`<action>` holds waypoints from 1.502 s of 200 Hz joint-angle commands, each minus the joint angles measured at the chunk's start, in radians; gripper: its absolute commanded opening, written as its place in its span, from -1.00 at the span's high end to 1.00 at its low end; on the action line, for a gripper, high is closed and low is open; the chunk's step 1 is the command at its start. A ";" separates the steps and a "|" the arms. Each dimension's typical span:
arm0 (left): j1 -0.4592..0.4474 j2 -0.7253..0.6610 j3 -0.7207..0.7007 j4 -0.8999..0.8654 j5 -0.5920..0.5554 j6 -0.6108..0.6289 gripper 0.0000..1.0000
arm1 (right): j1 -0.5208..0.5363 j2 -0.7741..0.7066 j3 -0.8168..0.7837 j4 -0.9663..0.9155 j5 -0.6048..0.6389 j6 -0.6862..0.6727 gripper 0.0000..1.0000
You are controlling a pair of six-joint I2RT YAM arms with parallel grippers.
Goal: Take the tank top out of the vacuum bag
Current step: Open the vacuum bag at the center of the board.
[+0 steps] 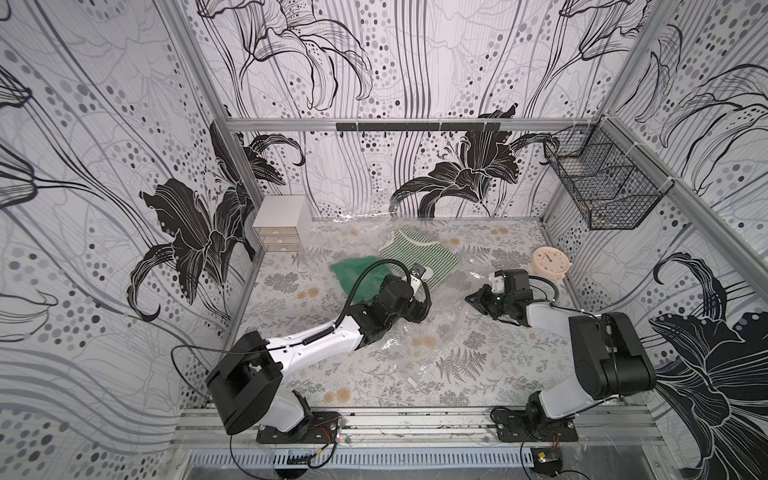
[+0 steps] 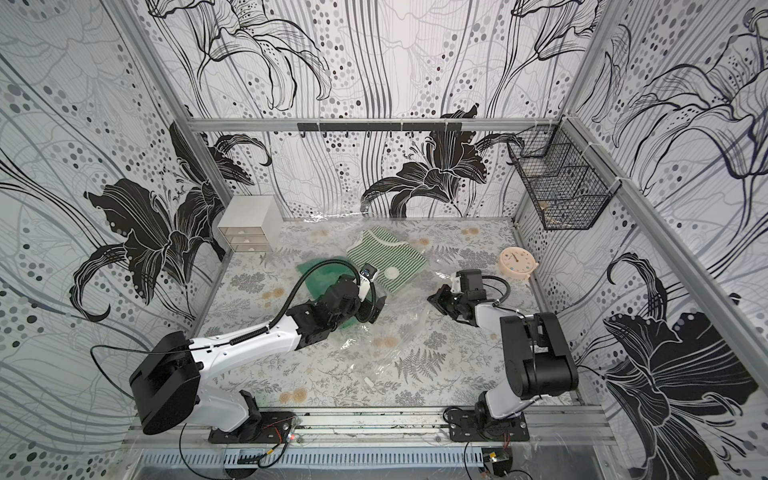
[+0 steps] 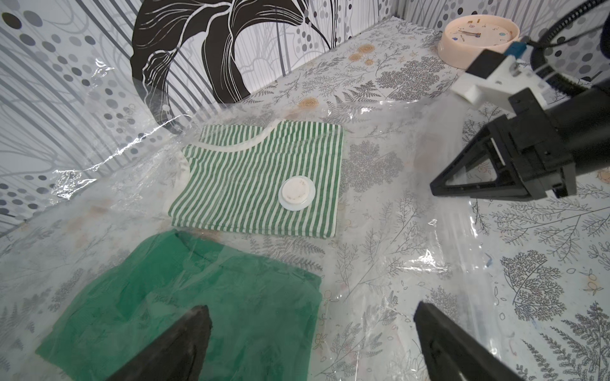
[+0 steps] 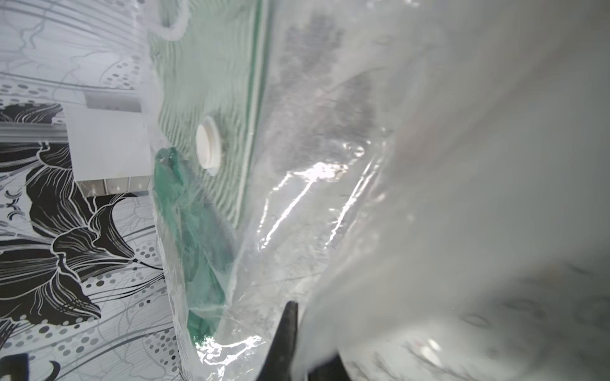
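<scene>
floral black-and-white wallpaper lines the walls round a tabletop (image 1: 519,374) covered in a grey fern print. the vacuum bag (image 1: 415,345) lies spread over the middle of it, clear and crinkled, reaching back to the far wall. the tank top (image 1: 419,253) is inside the bag, folded flat toward the far side, its green and white stripes showing through the film. the round white valve disc (image 3: 296,194) sits over the tank top's near part. just beside it, on the left arm's side and also under the plastic, lies a plain green shirt (image 3: 185,297).

the left hand (image 3: 312,306) hangs well above the bag near the green shirt, its two fingers spread wide apart and holding nothing. the right hand (image 1: 473,298) is at the bag's right edge, fingers drawn together to a point; in the right wrist view the film bunches between them and rises close to the lens, so it grips the bag's plastic.

a small white slider clip (image 1: 411,382) rests on the bag's near part. a pale pink clock (image 1: 550,261) lies near the right wall, a small white drawer unit (image 1: 278,230) stands in the far left corner, and a black wire basket (image 1: 602,187) hangs on the right wall.
</scene>
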 commanded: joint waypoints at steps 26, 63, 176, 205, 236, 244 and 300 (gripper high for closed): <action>-0.038 0.000 -0.010 0.033 0.046 -0.023 -0.99 | 0.105 0.060 0.115 -0.044 0.023 0.005 0.66; -0.071 0.051 -0.005 0.082 0.136 -0.078 -0.99 | 0.109 0.003 0.096 -0.084 0.024 -0.001 0.64; -0.137 0.267 0.108 -0.044 0.073 -0.218 -0.69 | 0.109 -0.077 0.090 -0.134 -0.012 -0.013 0.79; -0.136 0.279 0.111 -0.060 0.060 -0.225 -0.57 | 0.109 -0.075 0.087 -0.130 -0.019 -0.014 0.79; -0.137 0.302 0.118 -0.056 0.072 -0.234 -0.55 | 0.109 -0.075 0.088 -0.128 -0.024 -0.013 0.79; -0.136 0.311 0.123 -0.062 0.072 -0.235 -0.55 | 0.109 -0.075 0.089 -0.126 -0.025 -0.013 0.79; -0.136 0.357 0.161 -0.111 0.020 -0.241 -0.40 | 0.109 -0.092 0.084 -0.149 -0.029 -0.032 0.79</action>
